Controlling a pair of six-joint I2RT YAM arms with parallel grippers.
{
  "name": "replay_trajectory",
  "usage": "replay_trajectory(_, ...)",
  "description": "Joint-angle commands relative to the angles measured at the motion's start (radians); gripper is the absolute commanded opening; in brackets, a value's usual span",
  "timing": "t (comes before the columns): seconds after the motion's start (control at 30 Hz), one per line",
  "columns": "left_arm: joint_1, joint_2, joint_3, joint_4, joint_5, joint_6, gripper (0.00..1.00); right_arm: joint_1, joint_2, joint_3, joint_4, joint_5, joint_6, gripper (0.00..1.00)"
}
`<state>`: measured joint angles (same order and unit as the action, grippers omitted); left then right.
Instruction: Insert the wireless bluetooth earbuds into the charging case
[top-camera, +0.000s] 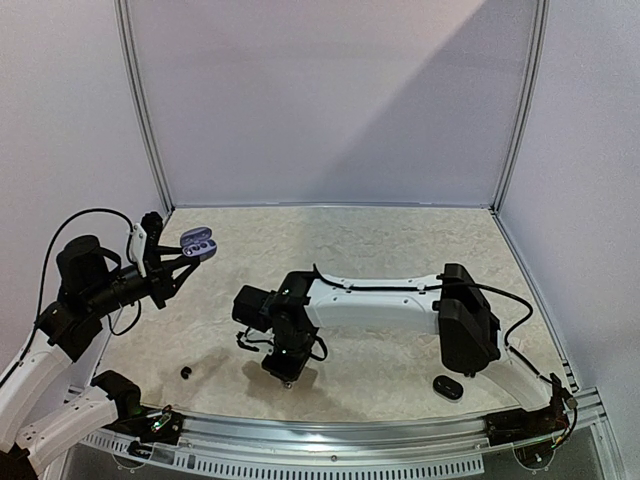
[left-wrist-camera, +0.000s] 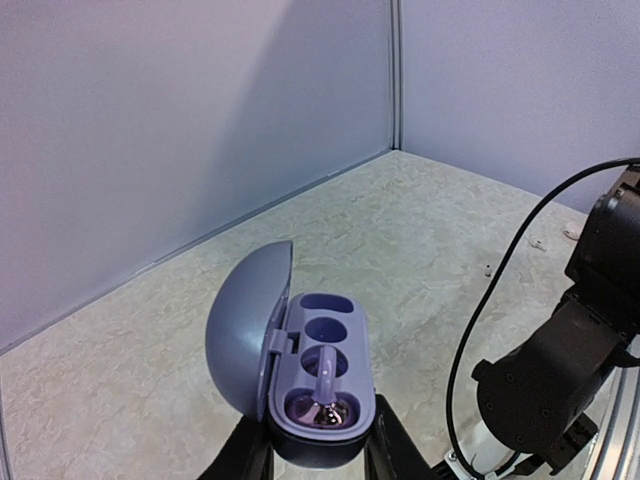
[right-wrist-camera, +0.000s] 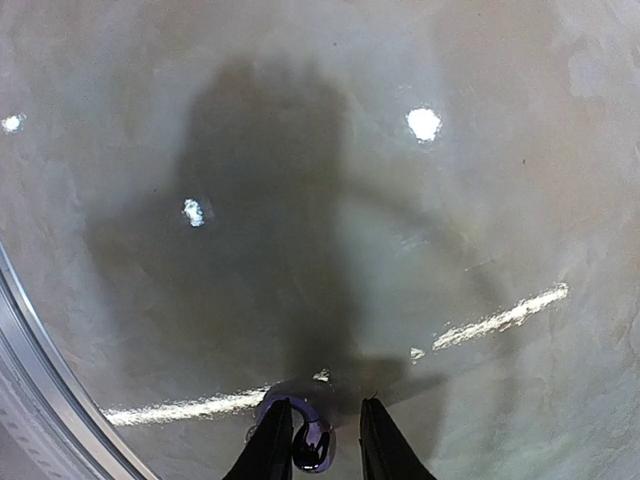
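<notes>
An open purple charging case (left-wrist-camera: 320, 340) hangs above the table's left side, its lid (left-wrist-camera: 245, 335) swung up to the left. My left gripper (left-wrist-camera: 315, 450) is shut on the case's lower shell; seen from above, that gripper (top-camera: 178, 255) carries the case (top-camera: 197, 243) clear of the table. One purple earbud (left-wrist-camera: 325, 395) lies in the case's near slots, and the two far slots are empty. My right gripper (right-wrist-camera: 326, 402) points straight down at the front middle of the table (top-camera: 285, 377). A second purple earbud (right-wrist-camera: 318, 452) lies between its fingers against the left one, with a gap to the right one.
A small black bud (top-camera: 186, 372) lies on the table at front left. A black oval pod (top-camera: 448, 387) sits at front right beside the right arm's elbow. A metal rail (top-camera: 350, 430) runs along the near edge. Grey walls close the back and sides.
</notes>
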<state>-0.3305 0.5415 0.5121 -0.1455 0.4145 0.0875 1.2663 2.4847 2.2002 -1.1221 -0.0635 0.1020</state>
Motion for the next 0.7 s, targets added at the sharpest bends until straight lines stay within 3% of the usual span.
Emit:
replay_trajectory(0.0, 0.011, 0.001, -0.014, -0.006, 0.003, 0.013, 0.0, 0.007, 0.008, -0.01, -0.013, -0.002, -0.015, 0.24)
replay_trajectory(0.67, 0.01, 0.002, -0.012, -0.011, 0.003, 0.021, 0.0, 0.017, 0.012, -0.008, -0.014, 0.02, -0.009, 0.1)
